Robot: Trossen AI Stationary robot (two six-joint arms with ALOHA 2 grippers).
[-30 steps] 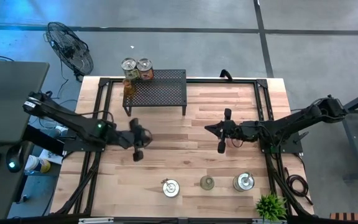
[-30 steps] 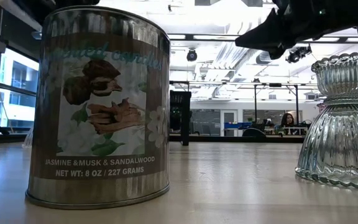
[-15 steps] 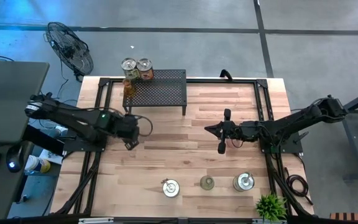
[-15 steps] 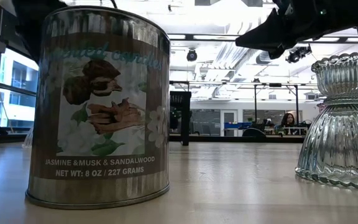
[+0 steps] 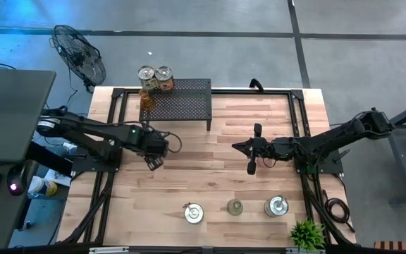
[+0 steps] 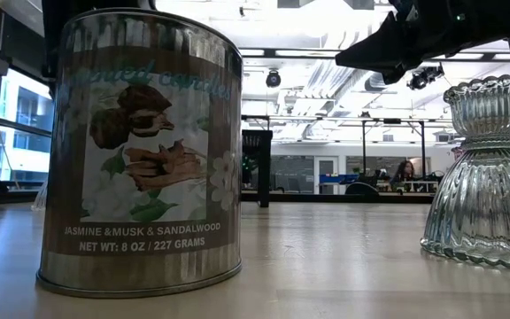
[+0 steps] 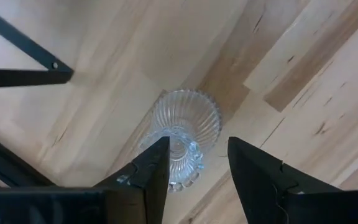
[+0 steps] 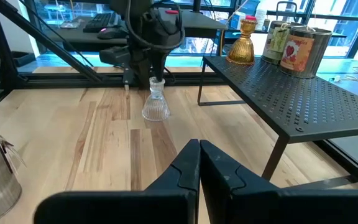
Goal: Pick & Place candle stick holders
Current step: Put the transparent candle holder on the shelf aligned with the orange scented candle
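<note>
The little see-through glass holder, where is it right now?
The clear glass holder stands on the table's left side, right under the left hand, whose fingers are open around its top, a little in front of the black rack.

From overhead, the left gripper [image 5: 155, 161] is covering the small ribbed clear glass holder [image 7: 182, 140], whose lower part is also lying behind a finger [image 7: 148, 177] in the left wrist view. In the low view, the picture's right edge is cutting off another fluted clear glass holder [image 6: 488, 173], and the big printed candle tin [image 6: 142, 151] is blocking the table behind.
</note>
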